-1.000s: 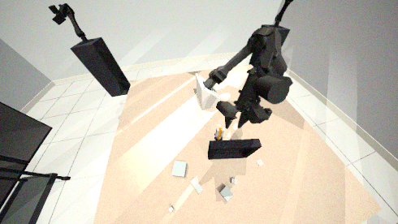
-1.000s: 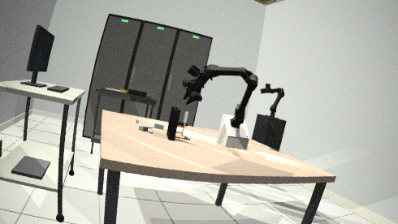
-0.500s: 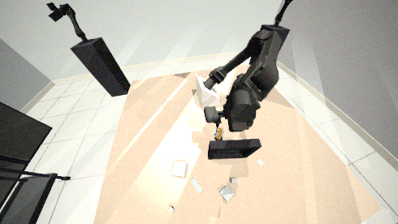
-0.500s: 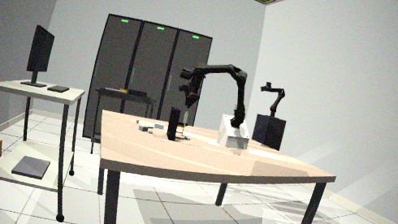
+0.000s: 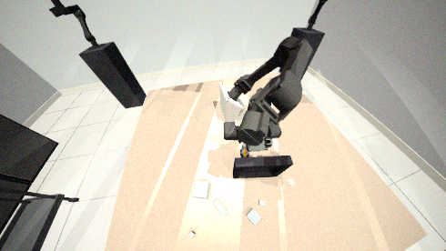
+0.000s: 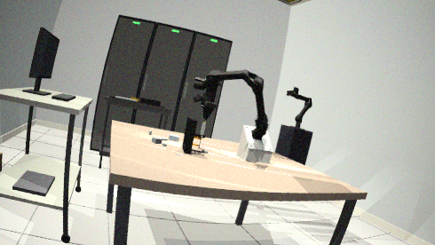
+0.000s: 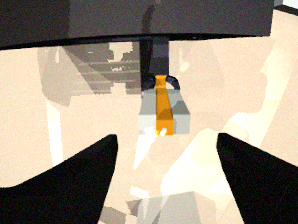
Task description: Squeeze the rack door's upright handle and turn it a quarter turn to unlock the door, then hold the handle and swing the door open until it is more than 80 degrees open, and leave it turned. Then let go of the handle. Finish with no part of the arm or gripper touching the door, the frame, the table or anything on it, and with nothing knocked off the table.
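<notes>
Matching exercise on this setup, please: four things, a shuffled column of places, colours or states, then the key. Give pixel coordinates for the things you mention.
Things:
1. gripper (image 5: 257, 147) (image 6: 205, 118) (image 7: 166, 140)
2. handle (image 5: 245, 152) (image 6: 196, 141) (image 7: 164, 112)
3. monitor (image 6: 43, 53)
4. tall cabinets (image 6: 166, 67)

Matches:
A. green lights near the top
B. grey with an orange strip
C. on the pale side table (image 6: 80, 104)
D. open

Pairs: 1-D, 2-B, 3-C, 4-A
</notes>
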Motion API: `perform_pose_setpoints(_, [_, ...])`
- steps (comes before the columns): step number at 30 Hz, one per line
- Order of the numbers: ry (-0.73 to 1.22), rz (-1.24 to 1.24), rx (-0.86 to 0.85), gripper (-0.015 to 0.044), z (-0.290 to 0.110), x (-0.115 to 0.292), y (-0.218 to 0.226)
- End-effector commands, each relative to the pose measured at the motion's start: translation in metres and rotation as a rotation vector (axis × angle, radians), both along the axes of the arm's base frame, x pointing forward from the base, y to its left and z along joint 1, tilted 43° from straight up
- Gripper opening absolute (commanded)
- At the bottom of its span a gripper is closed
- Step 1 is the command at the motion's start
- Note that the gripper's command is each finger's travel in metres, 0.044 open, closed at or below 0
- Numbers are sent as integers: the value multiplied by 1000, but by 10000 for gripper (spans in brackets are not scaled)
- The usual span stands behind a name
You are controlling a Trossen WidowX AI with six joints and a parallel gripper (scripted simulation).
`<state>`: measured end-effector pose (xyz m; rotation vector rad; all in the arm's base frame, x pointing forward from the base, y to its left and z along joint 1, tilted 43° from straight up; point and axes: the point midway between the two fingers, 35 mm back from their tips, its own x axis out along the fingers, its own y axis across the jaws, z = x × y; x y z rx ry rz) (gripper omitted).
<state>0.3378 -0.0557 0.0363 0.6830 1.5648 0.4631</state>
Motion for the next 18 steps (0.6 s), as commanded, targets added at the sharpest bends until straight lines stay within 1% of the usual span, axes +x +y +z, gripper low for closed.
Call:
perform_pose_setpoints(1, [3, -4, 7, 287, -5, 1, 4])
perform_pose_setpoints(18, [2, -4, 7, 287, -25, 1, 23])
